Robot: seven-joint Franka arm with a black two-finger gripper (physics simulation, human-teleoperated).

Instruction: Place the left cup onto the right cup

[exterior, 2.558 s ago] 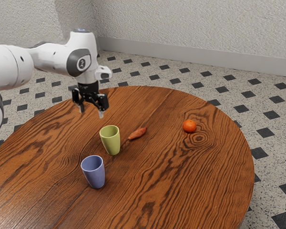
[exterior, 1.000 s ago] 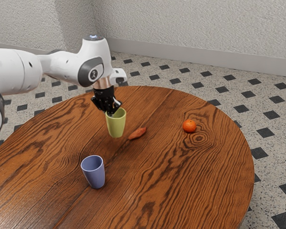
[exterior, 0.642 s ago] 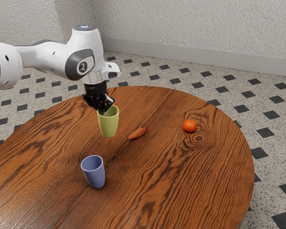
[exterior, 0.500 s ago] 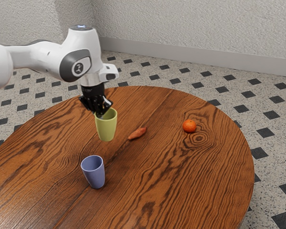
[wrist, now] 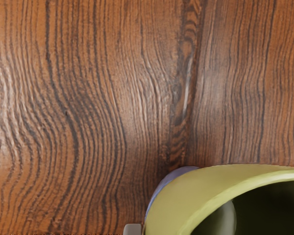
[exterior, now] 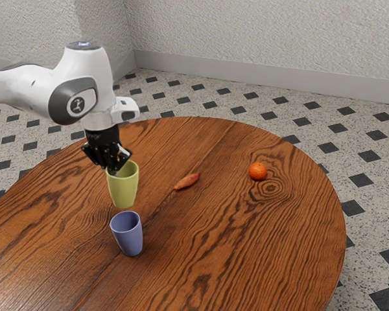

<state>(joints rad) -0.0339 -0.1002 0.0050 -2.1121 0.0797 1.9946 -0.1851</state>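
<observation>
At the arm's tip the gripper (exterior: pixel 115 168) is pinched on the green cup (exterior: pixel 123 188), its black fingers clamped over one side of the rim, seemingly one inside the wall and one outside. Gripping the lip rather than the body leaves the base and sides free, which I take to be the point: nothing of the hand would get in the way when the cup is lowered onto another. The green cup hangs clear of the table (exterior: pixel 233 233), mouth up and narrower base down, its long axis close to upright with perhaps a slight lean. Just below it stands the blue cup (exterior: pixel 127 232), also mouth up on the wood, the two near each other but apart. From the side they look almost stacked in line. The wrist view is less flattering: beyond the green cup's rim (wrist: pixel 220 196) a sliver of the blue cup (wrist: pixel 169 183) shows out to one side, so I'd judge the upper cup not yet centred over the lower. A small sideways correction looks needed before any descent, or the base may catch the blue rim and tip it. Farther off toward the exterior view's right lie a carrot (exterior: pixel 187 181) and an orange (exterior: pixel 258 171), both well away from the cups.
</observation>
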